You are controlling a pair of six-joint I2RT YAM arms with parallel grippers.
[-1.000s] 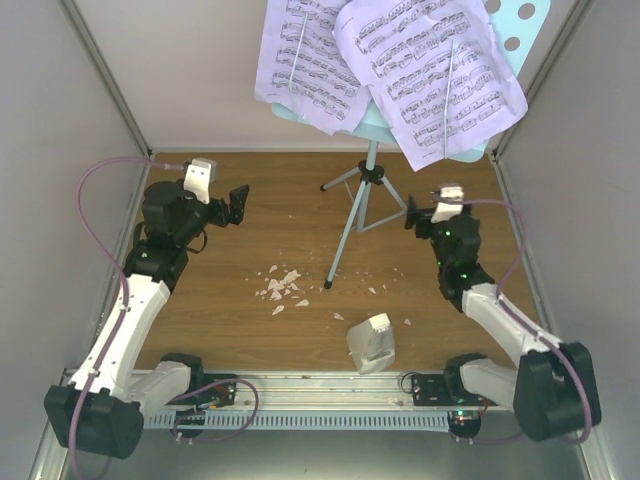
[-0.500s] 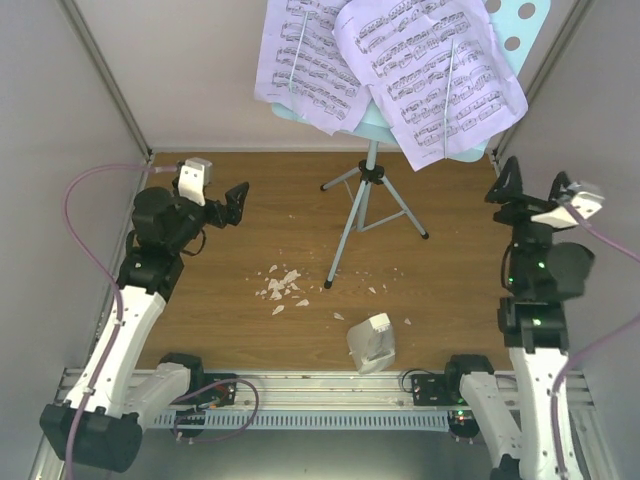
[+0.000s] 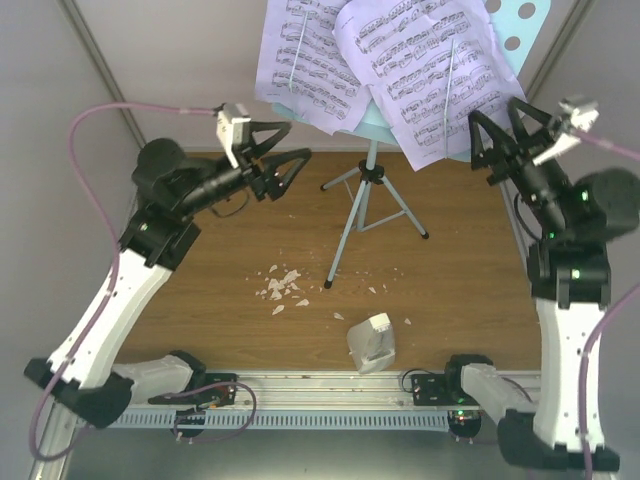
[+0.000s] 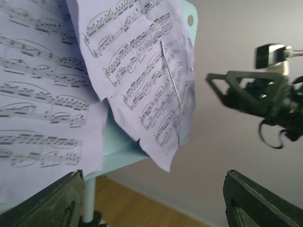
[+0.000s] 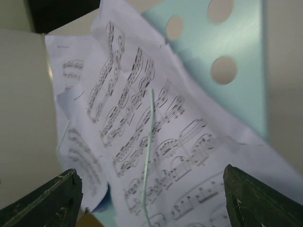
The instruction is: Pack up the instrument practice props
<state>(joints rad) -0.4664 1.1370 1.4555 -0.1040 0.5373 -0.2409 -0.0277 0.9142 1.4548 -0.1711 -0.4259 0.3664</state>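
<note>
The pale-blue music stand (image 3: 362,205) rises on its tripod at the back of the wooden table. Its hole-punched tray (image 3: 520,25) carries two lavender-white sheet music pages (image 3: 305,60) (image 3: 430,70), each under a thin wire holder. My left gripper (image 3: 297,140) hovers open just left of the pages' lower edge. My right gripper (image 3: 493,108) hangs open at the right page's edge. The left wrist view shows the right page (image 4: 142,80) and the tray lip (image 4: 118,146) ahead of the open gripper (image 4: 154,203). The right wrist view faces the page (image 5: 156,137) and the tray (image 5: 236,38) from its open gripper (image 5: 151,198). A crumpled white object lies near the front edge.
Small white crumbs (image 3: 280,285) lie scattered on the wood left of the stand's front leg. Grey enclosure walls and metal posts (image 3: 105,80) close in on both sides. The tripod legs (image 3: 405,212) spread between the two arms.
Both arms have risen to the height of the pages. The right arm swung out to the right, then up towards the right page. Both grippers have narrowed slightly.
</note>
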